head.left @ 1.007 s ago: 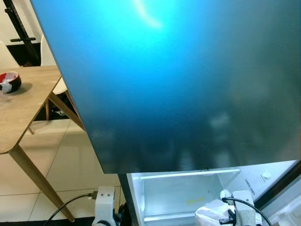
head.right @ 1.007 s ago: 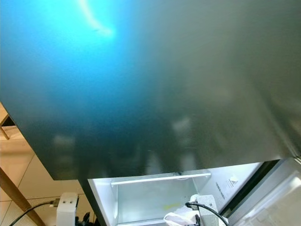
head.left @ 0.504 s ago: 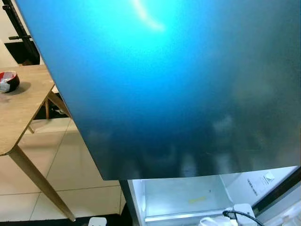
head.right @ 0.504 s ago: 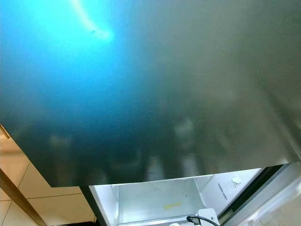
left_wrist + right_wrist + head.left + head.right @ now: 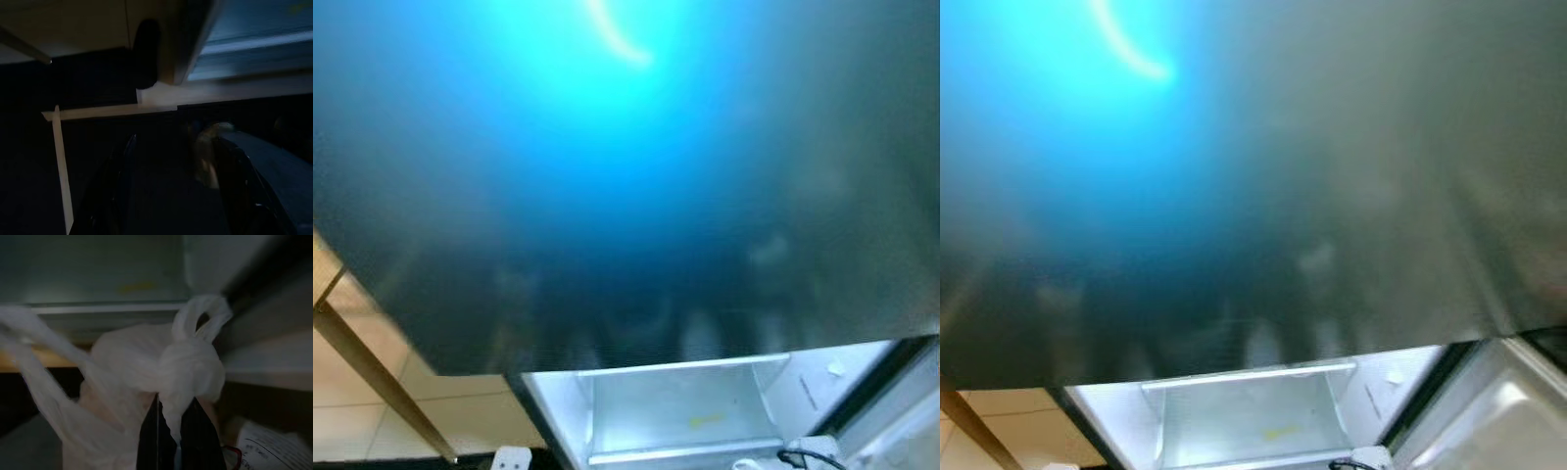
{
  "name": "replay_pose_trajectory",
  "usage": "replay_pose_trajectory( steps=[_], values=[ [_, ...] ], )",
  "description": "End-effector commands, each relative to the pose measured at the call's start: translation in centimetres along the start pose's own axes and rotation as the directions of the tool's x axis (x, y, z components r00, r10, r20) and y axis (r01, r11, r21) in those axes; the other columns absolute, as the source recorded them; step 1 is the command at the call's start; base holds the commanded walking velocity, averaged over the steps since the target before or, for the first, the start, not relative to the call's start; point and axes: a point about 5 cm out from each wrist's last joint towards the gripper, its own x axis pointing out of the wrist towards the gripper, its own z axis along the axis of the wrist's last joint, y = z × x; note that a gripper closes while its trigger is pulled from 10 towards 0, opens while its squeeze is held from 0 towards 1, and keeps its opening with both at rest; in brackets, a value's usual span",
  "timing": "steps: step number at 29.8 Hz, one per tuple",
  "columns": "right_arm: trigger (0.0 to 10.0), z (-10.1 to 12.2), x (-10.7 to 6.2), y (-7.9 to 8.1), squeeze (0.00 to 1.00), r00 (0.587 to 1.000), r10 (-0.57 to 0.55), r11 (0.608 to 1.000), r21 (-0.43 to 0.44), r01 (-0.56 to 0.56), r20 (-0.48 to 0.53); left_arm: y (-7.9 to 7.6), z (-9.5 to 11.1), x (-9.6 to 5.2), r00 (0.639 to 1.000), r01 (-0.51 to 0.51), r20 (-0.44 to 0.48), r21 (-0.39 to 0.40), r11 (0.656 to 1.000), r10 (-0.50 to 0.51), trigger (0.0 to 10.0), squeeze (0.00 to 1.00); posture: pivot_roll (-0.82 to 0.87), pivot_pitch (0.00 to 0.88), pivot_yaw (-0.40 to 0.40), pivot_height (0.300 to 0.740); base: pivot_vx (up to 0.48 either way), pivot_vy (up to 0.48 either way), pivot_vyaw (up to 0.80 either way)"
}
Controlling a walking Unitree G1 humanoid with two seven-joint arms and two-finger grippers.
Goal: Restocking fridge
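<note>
Your right gripper [image 5: 168, 431] has its two black fingers pinched closed on the knotted handle of a white plastic bag [image 5: 146, 377], so the bag hangs from its knot just in front of the lit, open fridge compartment [image 5: 685, 411], likely so you can carry it in. A large blue-grey fridge door [image 5: 626, 176] looms close across most of your head view, above that compartment. Your left gripper [image 5: 171, 196] hangs in shadow; its fingers are parted.
</note>
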Motion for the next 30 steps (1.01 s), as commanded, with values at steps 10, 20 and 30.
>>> replay_pose_trajectory(
  steps=[10,20,30],
  values=[
    [10.0,1.3,0.3,0.6,0.00,0.998,0.033,0.999,-0.024,-0.032,0.045,-1.0,-1.2,-0.2,0.999,0.013,-0.030,0.017,1.000,-0.013,10.0,0.00,-0.03,0.072,-0.008,0.740,0.000,0.000,0.00],
    [10.0,3.0,0.6,3.7,0.00,0.957,0.279,0.959,0.021,-0.281,0.074,-1.4,-1.6,-0.3,0.998,0.046,-0.050,0.072,0.996,-0.042,10.0,0.00,-0.03,0.077,-0.011,0.740,0.000,0.000,0.00],
    [10.0,5.4,0.8,2.9,0.00,0.966,0.192,0.978,0.046,-0.203,0.172,-1.5,-1.8,-0.3,0.997,0.053,-0.068,0.097,0.994,-0.047,10.0,0.00,-0.02,0.098,-0.024,0.740,0.000,0.000,0.00]
  ],
)
